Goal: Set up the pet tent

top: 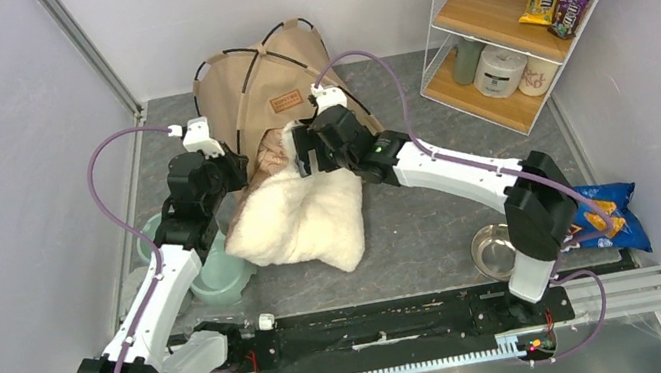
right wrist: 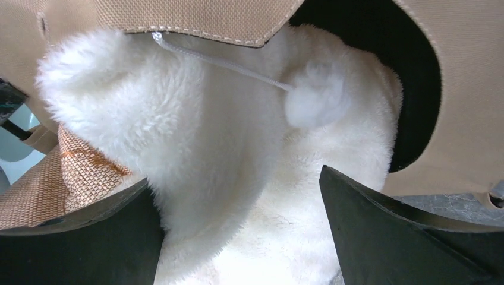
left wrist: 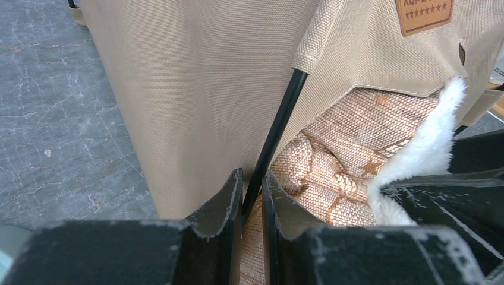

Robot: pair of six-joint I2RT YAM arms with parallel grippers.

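Note:
The tan pet tent [top: 263, 81] stands at the back of the table with black crossing poles and a brown label [top: 286, 102]. A fluffy white pillow [top: 296, 218] lies in front of it, its far end pushed into the doorway. My left gripper [top: 229, 170] is at the doorway's left edge. In the left wrist view it [left wrist: 252, 184] is shut on a thin black pole [left wrist: 279, 124] beside the tent fabric [left wrist: 196, 89]. My right gripper [top: 306, 155] is at the doorway. In the right wrist view it [right wrist: 241, 196] is open, its fingers either side of the pillow [right wrist: 238, 178].
A green pet bowl [top: 220, 276] sits by the left arm. A steel bowl [top: 492, 251] and a blue snack bag [top: 610, 216] lie at the right. A wire shelf [top: 519, 3] with jars and snacks stands back right. A white pom-pom [right wrist: 315, 95] hangs on a string in the doorway.

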